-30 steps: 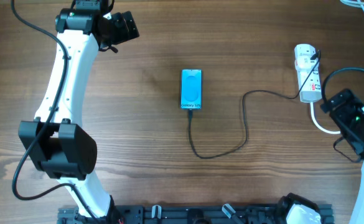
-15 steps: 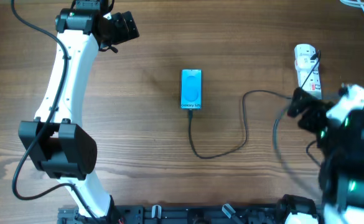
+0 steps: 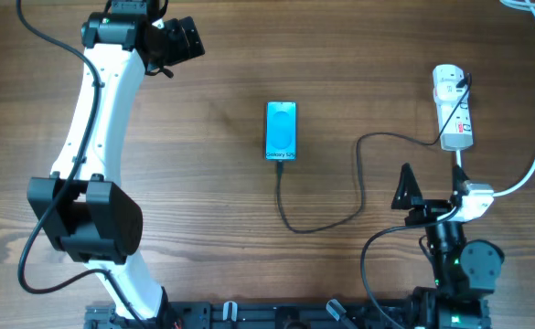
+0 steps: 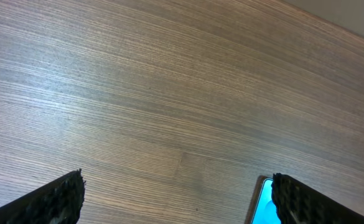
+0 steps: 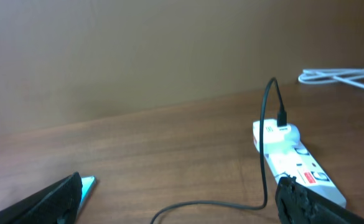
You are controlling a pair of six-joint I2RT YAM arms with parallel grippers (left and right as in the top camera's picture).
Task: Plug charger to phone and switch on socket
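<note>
We see the phone (image 3: 282,131) with the charger (image 3: 362,183) meeting its lower end and looping right to the socket (image 3: 454,108). The left gripper (image 4: 175,199) — jaws spread — hangs well up-left of the phone; the right gripper (image 5: 182,202), also spread, sits lower-right.

My overhead view is bright and even, the table (image 3: 212,183) grain sharp, shadows faint and soft. The phone (image 3: 282,131) screen glows a clean, saturated turquoise. My left wrist view shows a pale sheen washing out the wood; my right wrist view is dimmer, warmer and slightly soft throughout.
</note>
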